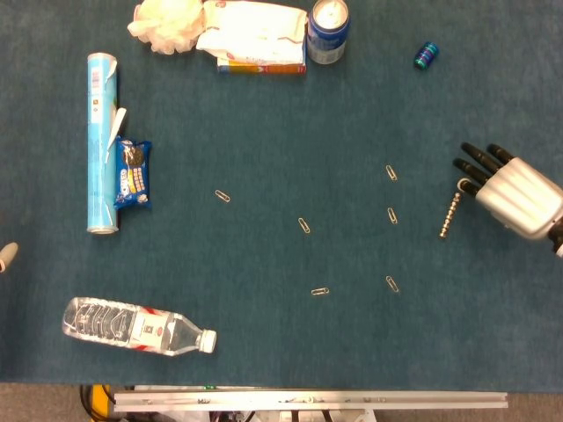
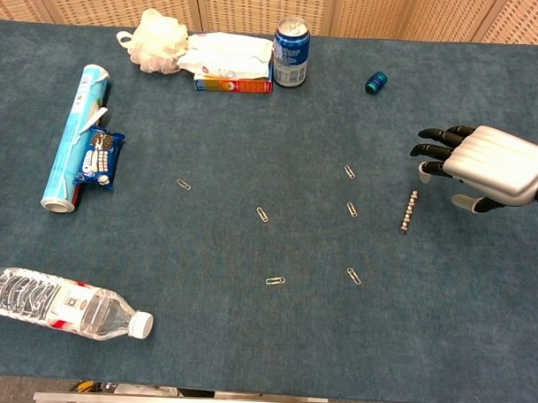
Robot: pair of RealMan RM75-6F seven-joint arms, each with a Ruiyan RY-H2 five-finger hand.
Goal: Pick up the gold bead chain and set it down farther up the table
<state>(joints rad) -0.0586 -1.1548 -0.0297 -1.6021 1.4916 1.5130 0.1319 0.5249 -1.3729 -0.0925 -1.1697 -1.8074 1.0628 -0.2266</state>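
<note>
The gold bead chain point(image 1: 449, 217) point(image 2: 409, 212) lies straight on the blue cloth at the right, running slightly diagonal. My right hand point(image 1: 510, 189) point(image 2: 487, 165) hovers just right of its upper end, back plate up, dark fingers point(image 1: 471, 164) spread and pointing left. It holds nothing and does not touch the chain. Of my left hand only a fingertip point(image 1: 7, 255) shows at the left edge of the head view; its state cannot be told.
Several paper clips point(image 1: 391, 214) lie left of the chain. A soda can point(image 1: 327, 30), tissue pack point(image 1: 253, 39), white puff point(image 1: 167, 24) and small blue cap point(image 1: 426, 54) line the far edge. A blue tube point(image 1: 101, 141), cookie pack point(image 1: 133, 173) and water bottle point(image 1: 136, 325) sit left.
</note>
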